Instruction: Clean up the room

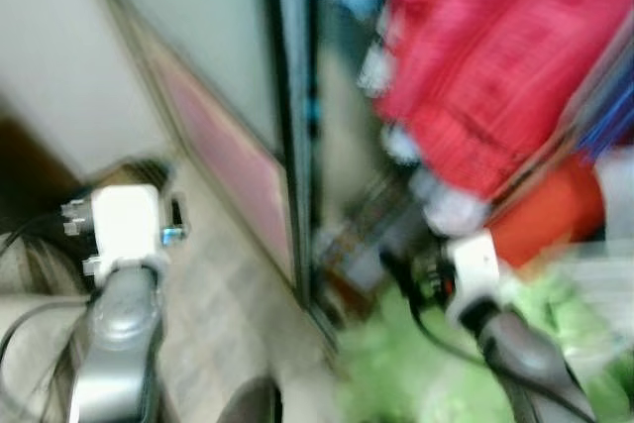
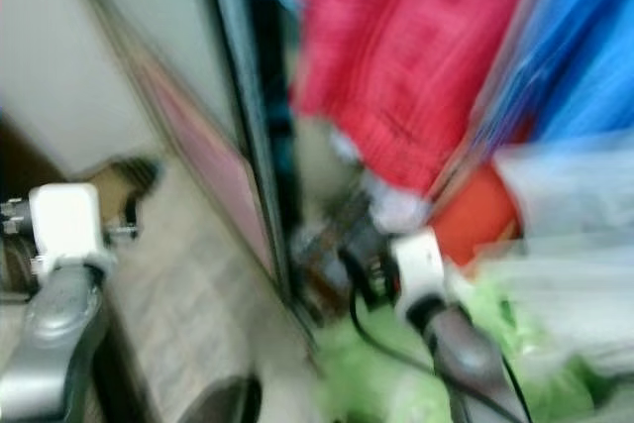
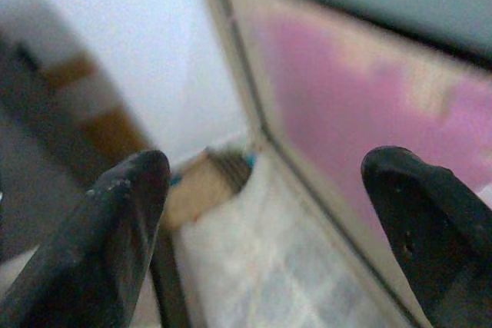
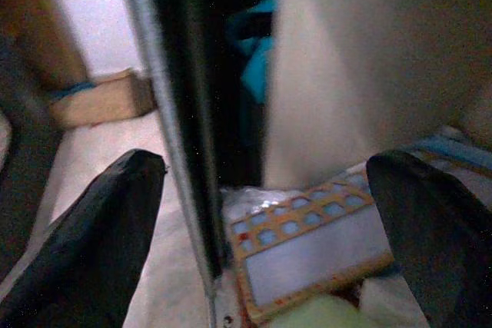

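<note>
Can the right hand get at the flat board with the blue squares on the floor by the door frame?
Probably yes. The right hand is open and aimed at the board, with nothing between them; the dark door frame stands just beside it.

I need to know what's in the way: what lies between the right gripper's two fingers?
In the right wrist view, the open right gripper frames a dark door frame and a flat orange-bordered board on the floor.

Both silver arms reach forward. The left gripper (image 3: 265, 190) and the right gripper (image 4: 265, 220) each hold their black fingers (image 3: 123, 220) spread wide, grasping nothing.
</note>
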`<state>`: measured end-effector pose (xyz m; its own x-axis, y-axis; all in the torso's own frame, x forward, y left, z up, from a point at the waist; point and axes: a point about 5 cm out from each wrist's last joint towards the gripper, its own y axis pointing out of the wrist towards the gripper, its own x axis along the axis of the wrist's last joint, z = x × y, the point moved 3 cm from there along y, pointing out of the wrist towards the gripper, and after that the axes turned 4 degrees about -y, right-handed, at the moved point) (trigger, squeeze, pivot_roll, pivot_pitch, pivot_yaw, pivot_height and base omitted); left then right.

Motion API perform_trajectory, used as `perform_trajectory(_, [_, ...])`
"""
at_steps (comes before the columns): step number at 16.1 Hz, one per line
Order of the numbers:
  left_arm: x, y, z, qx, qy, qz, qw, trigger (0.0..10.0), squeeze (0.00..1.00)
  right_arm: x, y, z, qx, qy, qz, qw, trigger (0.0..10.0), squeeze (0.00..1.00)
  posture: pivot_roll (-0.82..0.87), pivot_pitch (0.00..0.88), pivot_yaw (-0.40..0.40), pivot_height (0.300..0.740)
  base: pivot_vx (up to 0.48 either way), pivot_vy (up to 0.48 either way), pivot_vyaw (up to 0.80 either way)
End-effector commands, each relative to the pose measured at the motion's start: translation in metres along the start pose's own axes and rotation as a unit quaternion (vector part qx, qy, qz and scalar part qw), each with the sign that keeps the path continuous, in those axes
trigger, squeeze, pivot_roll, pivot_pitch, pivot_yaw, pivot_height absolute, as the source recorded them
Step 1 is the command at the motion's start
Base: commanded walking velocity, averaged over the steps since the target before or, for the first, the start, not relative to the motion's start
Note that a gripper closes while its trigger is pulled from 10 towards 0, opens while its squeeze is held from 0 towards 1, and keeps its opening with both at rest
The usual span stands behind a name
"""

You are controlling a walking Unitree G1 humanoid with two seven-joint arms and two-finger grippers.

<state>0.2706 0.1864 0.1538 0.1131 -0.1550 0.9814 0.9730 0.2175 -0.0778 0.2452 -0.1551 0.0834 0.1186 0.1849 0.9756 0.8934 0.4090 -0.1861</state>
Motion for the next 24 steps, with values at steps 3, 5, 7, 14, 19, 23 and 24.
perform_trajectory(3, [-0.012,-0.006,-0.011,-0.032,0.079,-0.001,0.996,10.0,0.00,-0.014,-0.009,-0.005,-0.038,0.012,0.022,0.999,10.0,0.00,0.03,0.082,-0.030,0.740,0.000,0.000,0.00])
perform_trajectory(5, [-0.032,-0.007,0.006,-0.009,0.115,0.019,0.993,10.0,0.00,-0.031,-0.025,-0.009,-0.030,0.006,0.052,0.998,10.0,0.00,0.01,0.074,-0.027,0.740,0.000,0.000,0.00])
perform_trajectory(7, [-0.057,0.001,0.019,0.008,0.103,0.054,0.993,10.0,0.00,-0.037,-0.023,-0.013,-0.039,0.002,0.046,0.998,10.0,0.00,0.00,0.066,-0.025,0.740,0.000,0.000,0.00])
perform_trajectory(14, [-0.105,-0.009,0.024,0.033,-0.065,0.128,0.989,10.0,0.00,-0.001,0.005,-0.012,-0.040,0.005,-0.027,0.999,10.0,0.00,0.01,0.006,-0.041,0.740,0.000,0.000,0.23])
perform_trajectory(19, [-0.087,-0.001,0.005,-0.034,-0.110,0.105,0.988,10.0,0.00,0.020,0.022,-0.009,-0.029,-0.007,-0.055,0.998,10.0,0.00,0.02,0.025,-0.025,0.740,0.000,0.000,0.79])
perform_trajectory(23, [-0.079,0.000,-0.010,-0.066,-0.127,0.089,0.986,10.0,0.00,0.018,0.020,-0.011,-0.037,-0.009,-0.048,0.998,10.0,0.00,0.02,0.033,-0.012,0.740,0.000,0.000,0.79])
perform_trajectory(24, [-0.077,-0.001,-0.013,-0.074,-0.134,0.085,0.985,10.0,0.00,0.015,0.018,-0.013,-0.040,-0.008,-0.042,0.998,10.0,0.00,0.01,0.034,-0.010,0.740,0.000,0.000,0.79])
